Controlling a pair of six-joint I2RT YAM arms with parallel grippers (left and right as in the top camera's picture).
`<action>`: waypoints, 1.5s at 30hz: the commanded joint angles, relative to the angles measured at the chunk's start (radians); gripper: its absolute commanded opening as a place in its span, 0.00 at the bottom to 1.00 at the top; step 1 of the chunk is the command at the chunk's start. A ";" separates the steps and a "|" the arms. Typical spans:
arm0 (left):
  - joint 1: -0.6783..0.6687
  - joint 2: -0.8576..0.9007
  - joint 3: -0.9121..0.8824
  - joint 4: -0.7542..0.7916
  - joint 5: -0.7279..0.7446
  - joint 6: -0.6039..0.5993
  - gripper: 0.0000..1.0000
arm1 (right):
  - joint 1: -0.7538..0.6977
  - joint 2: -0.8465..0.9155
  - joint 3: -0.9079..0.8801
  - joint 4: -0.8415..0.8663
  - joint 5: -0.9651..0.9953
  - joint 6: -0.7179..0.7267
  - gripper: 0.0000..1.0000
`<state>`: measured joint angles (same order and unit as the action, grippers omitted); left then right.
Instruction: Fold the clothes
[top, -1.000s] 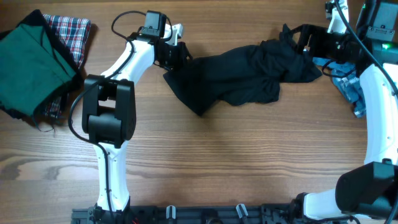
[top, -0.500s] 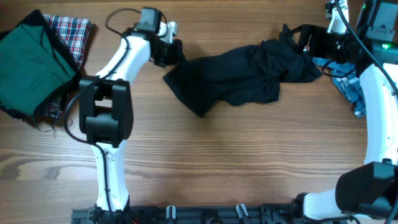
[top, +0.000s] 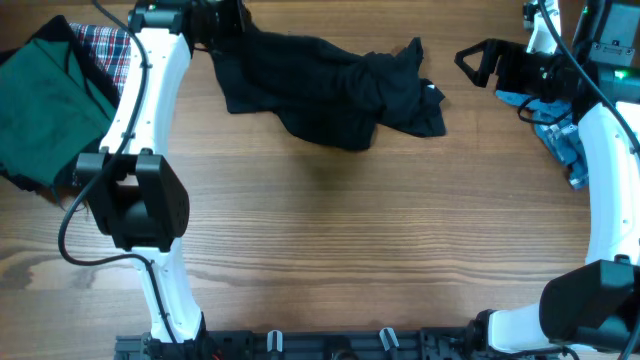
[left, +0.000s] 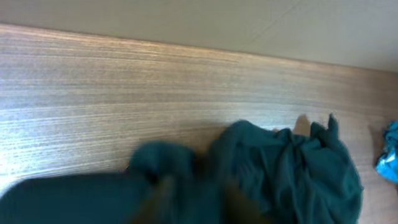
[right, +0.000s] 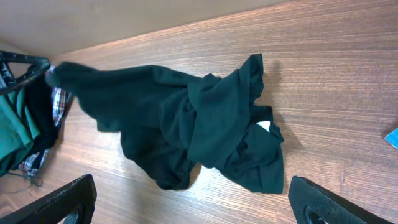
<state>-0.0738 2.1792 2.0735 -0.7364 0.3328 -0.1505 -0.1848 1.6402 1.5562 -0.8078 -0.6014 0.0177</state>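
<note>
The clothes in play are a crumpled black shirt (top: 320, 85) lying across the far middle of the table, plus a small blue garment (top: 560, 140) at the right edge. My left gripper (top: 218, 22) is at the shirt's far-left corner, shut on the cloth. In the left wrist view the shirt (left: 286, 168) covers the blurred fingers (left: 165, 194). My right gripper (top: 472, 62) stands wide open and empty, just right of the shirt. From the right wrist the shirt (right: 186, 124) lies beyond the spread fingers (right: 59, 202), with a small white patch showing.
A folded green cloth (top: 50, 100) lies on a plaid one (top: 115, 50) at the far left. The right arm's links rise along the right edge over the blue garment. Bare wood fills the near half of the table (top: 350, 250).
My left gripper has swung left and farther back, dragging the black shirt with it. The shirt has come out from under the right gripper, which has not moved and stays open.
</note>
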 joint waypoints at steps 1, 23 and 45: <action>-0.002 -0.016 0.014 -0.037 -0.021 0.017 0.70 | 0.003 0.006 0.004 0.000 0.021 -0.045 0.99; -0.190 0.014 0.011 -0.274 -0.034 -0.046 0.82 | 0.173 0.367 0.004 0.369 0.045 -0.044 0.99; -0.134 0.099 0.005 -0.267 -0.080 -0.251 0.86 | 0.221 0.488 0.004 0.334 0.146 0.019 0.81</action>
<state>-0.2268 2.2684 2.0739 -1.0061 0.2584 -0.3851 0.0341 2.0941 1.5562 -0.4717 -0.5140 0.0223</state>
